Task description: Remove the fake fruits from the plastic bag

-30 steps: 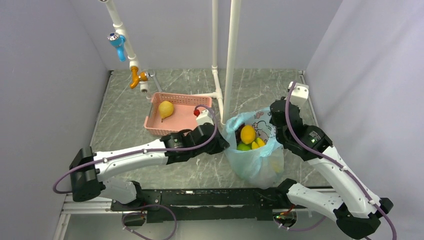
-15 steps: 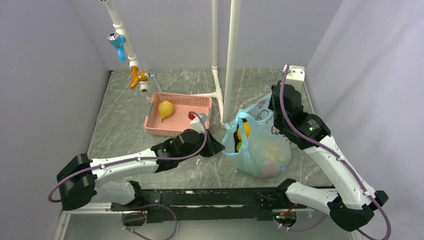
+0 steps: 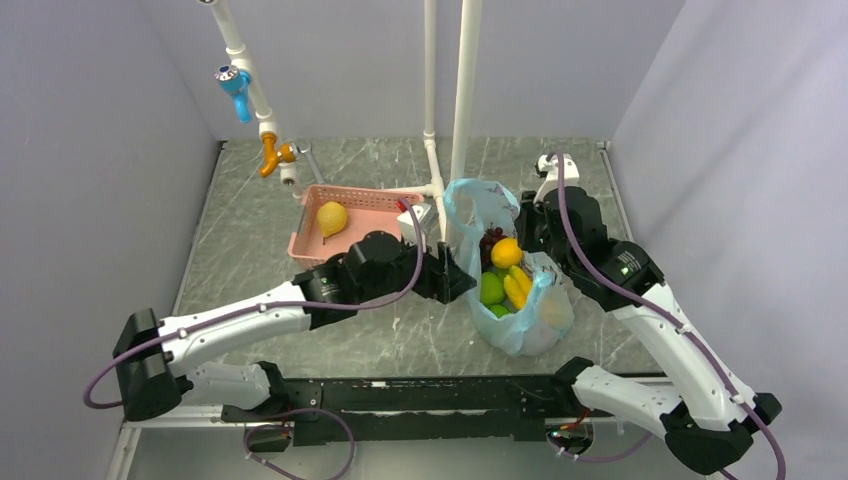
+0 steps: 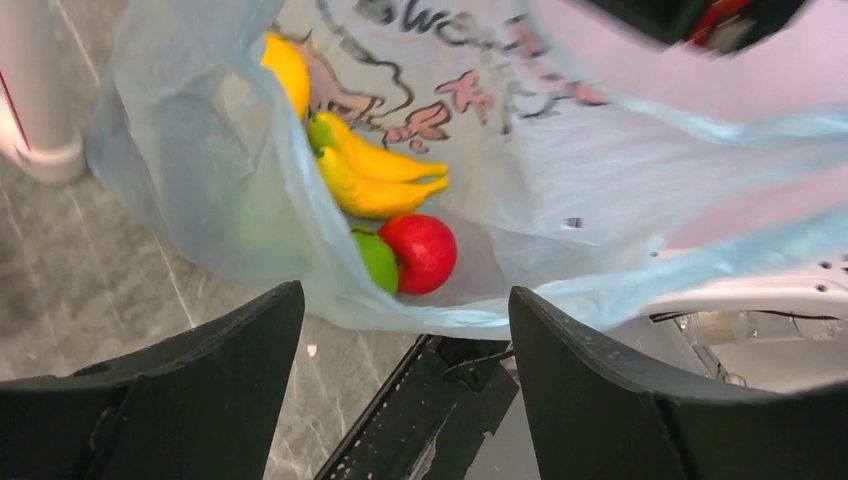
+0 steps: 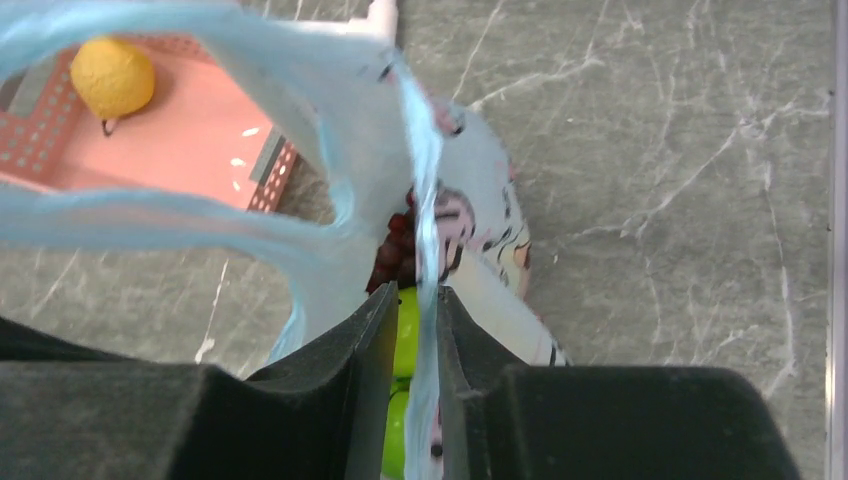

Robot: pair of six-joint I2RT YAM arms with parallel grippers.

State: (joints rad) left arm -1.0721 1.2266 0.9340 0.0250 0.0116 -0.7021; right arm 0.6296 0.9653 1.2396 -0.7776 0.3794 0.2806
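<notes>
The light-blue plastic bag (image 3: 520, 325) stands open right of centre, holding an orange (image 3: 506, 252), yellow bananas (image 3: 516, 288), a green apple (image 3: 491, 288) and dark grapes (image 3: 490, 238). In the left wrist view the bag (image 4: 600, 170) also shows a red apple (image 4: 424, 252). My left gripper (image 3: 458, 280) is at the bag's left rim, open wide (image 4: 405, 300), the rim's fold lying across the gap. My right gripper (image 3: 526, 230) is at the far rim. Its jaws (image 5: 418, 295) stand slightly apart with a strip of bag film between them. A yellow pear (image 3: 332, 217) lies in the pink basket.
The pink lattice basket (image 3: 372, 238) stands left of the bag, behind my left arm. White upright pipes (image 3: 465, 100) rise just behind the bag, and a pipe with a blue tap (image 3: 235, 82) stands at the back left. Grey walls close in both sides.
My left gripper has opened wide and let go of the bag's rim. The right jaws have parted slightly and that arm has swung left. The bag's mouth now gapes upward.
</notes>
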